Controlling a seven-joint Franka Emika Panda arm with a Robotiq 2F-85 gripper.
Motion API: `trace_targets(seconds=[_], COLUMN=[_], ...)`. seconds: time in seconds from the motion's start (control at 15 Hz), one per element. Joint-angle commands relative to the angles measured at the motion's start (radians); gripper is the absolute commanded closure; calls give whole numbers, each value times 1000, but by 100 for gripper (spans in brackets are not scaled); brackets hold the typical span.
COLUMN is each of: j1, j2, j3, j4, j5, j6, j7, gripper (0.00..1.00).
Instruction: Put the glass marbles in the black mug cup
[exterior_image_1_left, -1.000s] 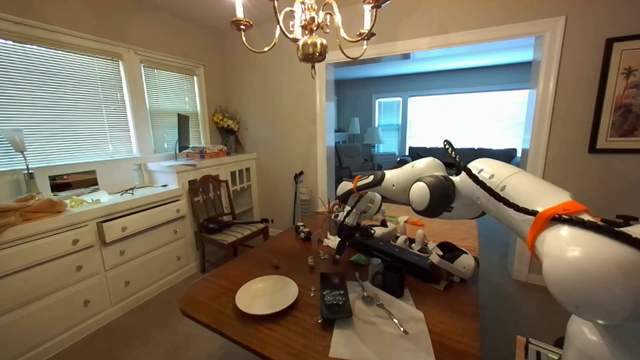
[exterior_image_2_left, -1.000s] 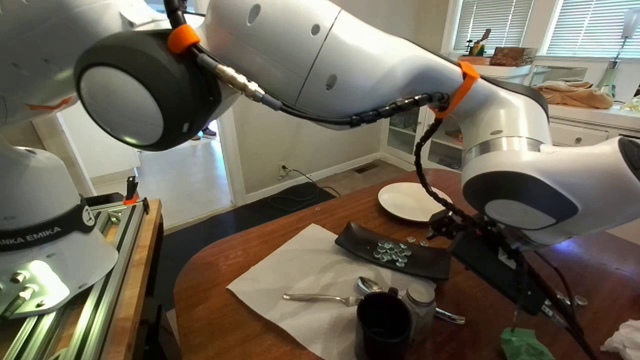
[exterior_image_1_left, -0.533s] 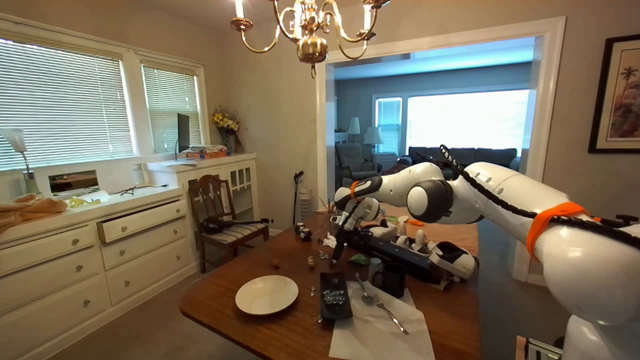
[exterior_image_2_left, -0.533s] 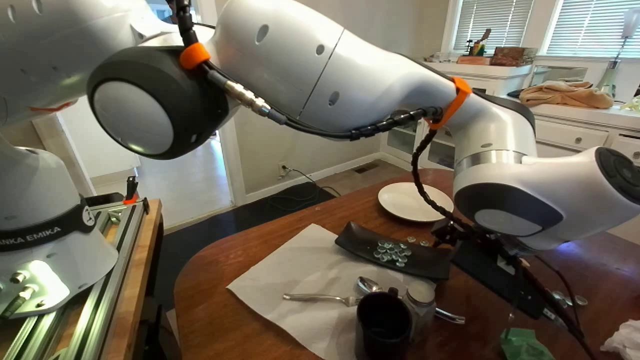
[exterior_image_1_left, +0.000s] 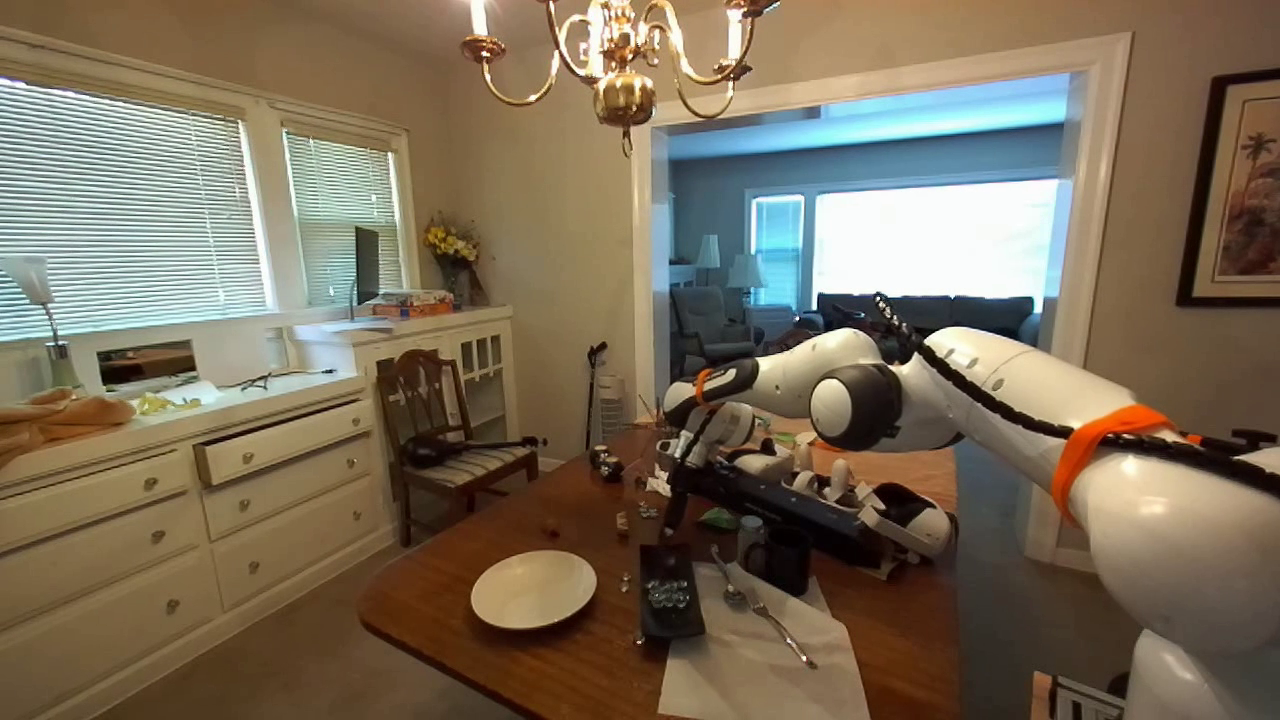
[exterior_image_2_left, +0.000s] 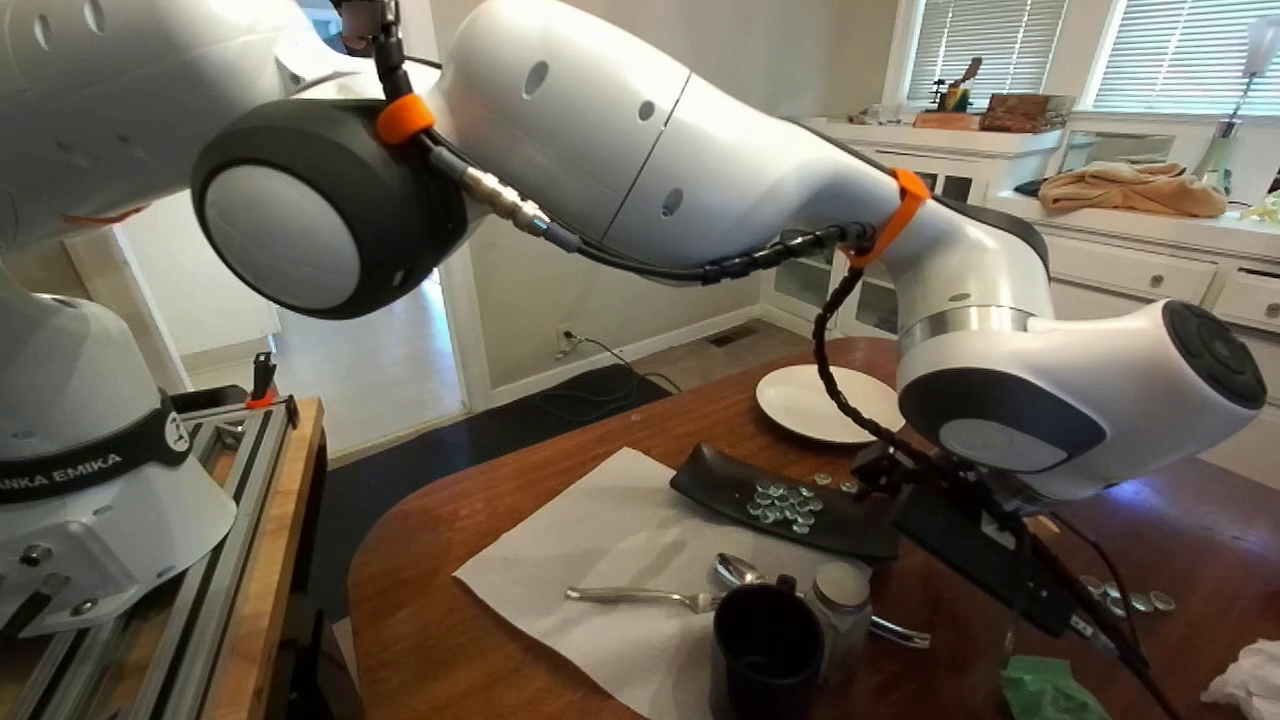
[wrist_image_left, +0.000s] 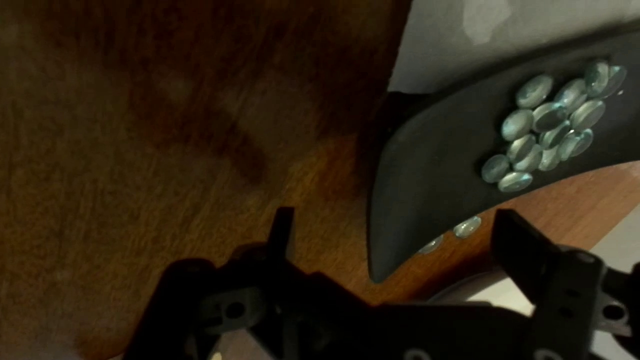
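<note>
Tabletop (exterior_image_2_left: 425, 620): brown wood, by which the whole working set is carried.

White paper sheet (exterior_image_2_left: 560, 530): spread on the tabletop.

White plate (exterior_image_2_left: 785, 405): set to one side; no part in the task is judged assigned to it.

Black tray (exterior_image_2_left: 850, 528): laid along the paper's edge, bare toward its ends.

Hand (wrist_image_left: 396, 213): poised close by one end of the tray, fingers spread wide, nothing held between them; whether the tray is touched cannot be told. A pick-up, of the tray or of its load, is judged to be in preparation, with no grip yet made.

Black mug (exterior_image_2_left: 768, 655): stood upright at the paper's edge, near the tray. No contents can be made out, though the bottom is lost in shadow; filling is judged not yet begun.

Glass marbles (wrist_image_left: 550, 120), main pile: heaped in the tray about its middle; all are judged left to be transferred to the mug.

Loose marbles (wrist_image_left: 467, 226): two shown on the tabletop just beside the tray.

Marble cluster (exterior_image_2_left: 1140, 602): a few more, lying on the tabletop well apart from the tray. Whether strays are to be included is left unsettled by the task.
</note>
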Motion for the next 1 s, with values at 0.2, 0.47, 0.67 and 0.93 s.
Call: trace_targets(seconds=[0.2, 0.47, 0.67, 0.93], j1=[3, 2, 1, 1], j2=[36, 43, 47, 56], j3=[-17, -15, -13, -13], j4=[52, 64, 73, 89], j5=[-11, -4, 1, 2], j6=[-123, -184, -207, -219], j7=[62, 87, 102, 118], gripper=[0, 0, 0, 42])
